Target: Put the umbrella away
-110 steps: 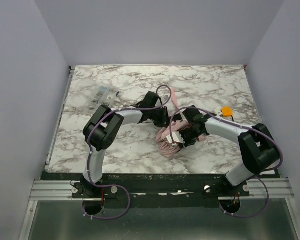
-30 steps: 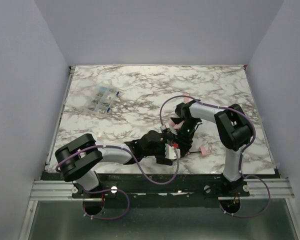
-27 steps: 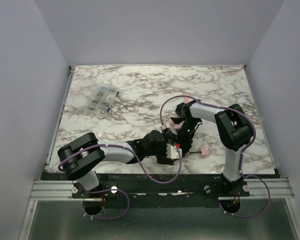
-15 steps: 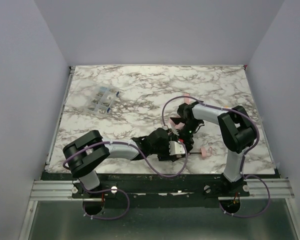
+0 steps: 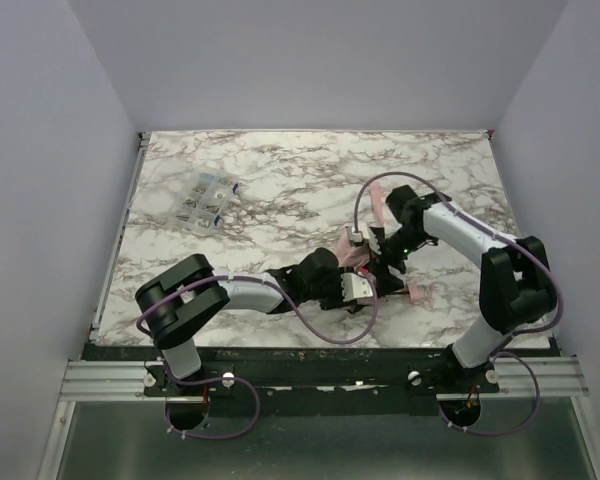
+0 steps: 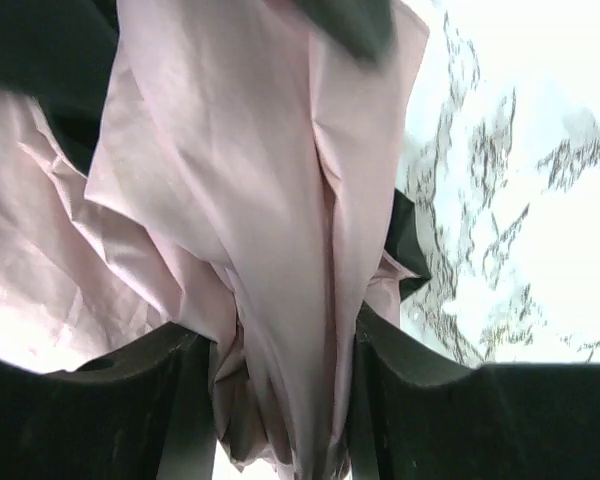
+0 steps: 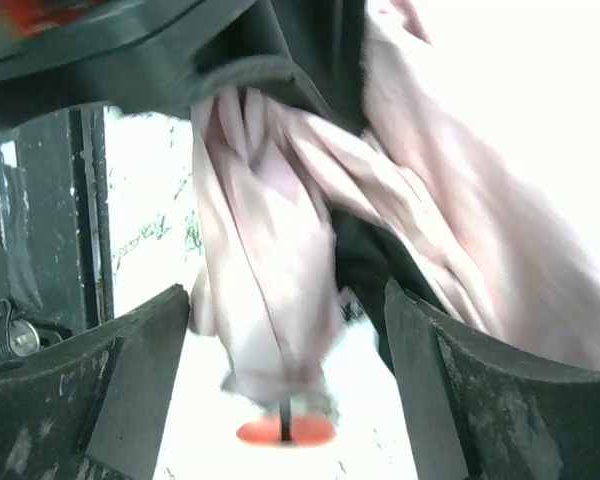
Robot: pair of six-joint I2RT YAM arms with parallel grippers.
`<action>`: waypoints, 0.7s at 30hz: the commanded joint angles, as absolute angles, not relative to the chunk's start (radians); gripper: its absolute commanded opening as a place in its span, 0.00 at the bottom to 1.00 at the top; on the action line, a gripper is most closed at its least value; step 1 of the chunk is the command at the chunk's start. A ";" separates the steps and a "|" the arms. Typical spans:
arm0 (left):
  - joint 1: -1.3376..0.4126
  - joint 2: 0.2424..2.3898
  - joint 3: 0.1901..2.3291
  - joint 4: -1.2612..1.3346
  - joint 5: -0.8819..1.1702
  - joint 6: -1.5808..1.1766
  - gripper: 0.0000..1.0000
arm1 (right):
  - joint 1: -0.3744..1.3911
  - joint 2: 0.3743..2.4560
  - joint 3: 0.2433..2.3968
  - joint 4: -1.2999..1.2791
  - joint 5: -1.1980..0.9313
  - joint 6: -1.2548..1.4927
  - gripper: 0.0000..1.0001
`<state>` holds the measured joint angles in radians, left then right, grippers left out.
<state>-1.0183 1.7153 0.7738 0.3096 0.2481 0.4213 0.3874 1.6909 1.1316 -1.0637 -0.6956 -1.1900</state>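
Note:
The pale pink umbrella (image 5: 348, 252) lies folded and crumpled on the marble table (image 5: 280, 180), near the front centre. Its strap (image 5: 377, 197) trails toward the back and its small pink handle (image 5: 417, 293) lies to the right on a thin dark shaft. My left gripper (image 5: 368, 284) reaches in from the left, and its jaws pinch a bunch of the fabric (image 6: 280, 250). My right gripper (image 5: 382, 248) hovers just above the fabric. In the right wrist view the right gripper (image 7: 285, 310) stands wide open around the bundled cloth (image 7: 265, 300), with gaps on both sides. The handle (image 7: 285, 431) shows below.
A clear plastic case (image 5: 206, 197) with dark items lies at the back left of the table. Pale walls close in the left, right and back sides. A black rail (image 5: 320, 360) runs along the front edge by the arm bases.
My left gripper moved toward the front and closed on the fabric. My right gripper opened, letting go, and its arm swung out to the right.

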 commanded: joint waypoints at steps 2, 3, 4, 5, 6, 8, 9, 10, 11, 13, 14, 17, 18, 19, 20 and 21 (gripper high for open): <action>-0.978 1.773 0.700 0.152 0.297 0.394 0.37 | 0.243 1.520 1.142 -0.983 -0.848 -1.223 0.87; -0.975 1.773 0.697 0.155 0.305 0.397 0.37 | 0.225 1.497 1.118 -0.948 -0.856 -1.228 0.91; -0.971 1.771 0.695 0.155 0.308 0.401 0.37 | 0.221 1.472 1.086 -0.904 -0.856 -1.228 0.96; -0.969 1.773 0.695 0.156 0.312 0.406 0.37 | 0.220 1.455 1.059 -0.876 -0.862 -1.230 0.98; -0.965 1.774 0.694 0.158 0.319 0.410 0.37 | 0.221 1.440 1.041 -0.866 -0.884 -1.259 0.99; -0.958 1.774 0.689 0.168 0.332 0.414 0.37 | 0.221 1.421 1.002 -0.863 -0.943 -1.348 1.00; -0.953 1.774 0.686 0.177 0.341 0.416 0.37 | 0.221 1.411 0.973 -0.855 -0.983 -1.409 1.00; -0.950 1.772 0.683 0.183 0.351 0.419 0.37 | 0.221 1.401 0.949 -0.857 -1.018 -1.478 1.00; -0.946 1.772 0.681 0.188 0.358 0.422 0.37 | 0.221 1.389 0.918 -0.844 -1.046 -1.562 1.00; -0.939 1.774 0.683 0.192 0.377 0.428 0.37 | 0.224 1.370 0.871 -0.749 -1.077 -1.583 1.00; -0.935 1.777 0.684 0.192 0.385 0.429 0.37 | 0.240 1.368 0.863 -0.688 -1.065 -1.545 1.00; -0.927 1.785 0.687 0.198 0.405 0.429 0.37 | 0.282 1.387 0.861 -0.608 -0.998 -1.524 1.00; -0.926 1.788 0.689 0.202 0.407 0.428 0.37 | 0.293 1.399 0.858 -0.579 -0.982 -1.504 1.00; -0.925 1.792 0.690 0.201 0.411 0.428 0.37 | 0.307 1.412 0.855 -0.544 -0.953 -1.483 1.00; -0.926 1.794 0.692 0.204 0.413 0.427 0.37 | 0.316 1.429 0.849 -0.505 -0.926 -1.448 1.00; -0.924 1.796 0.690 0.208 0.414 0.424 0.37 | 0.325 1.443 0.842 -0.472 -0.902 -1.418 1.00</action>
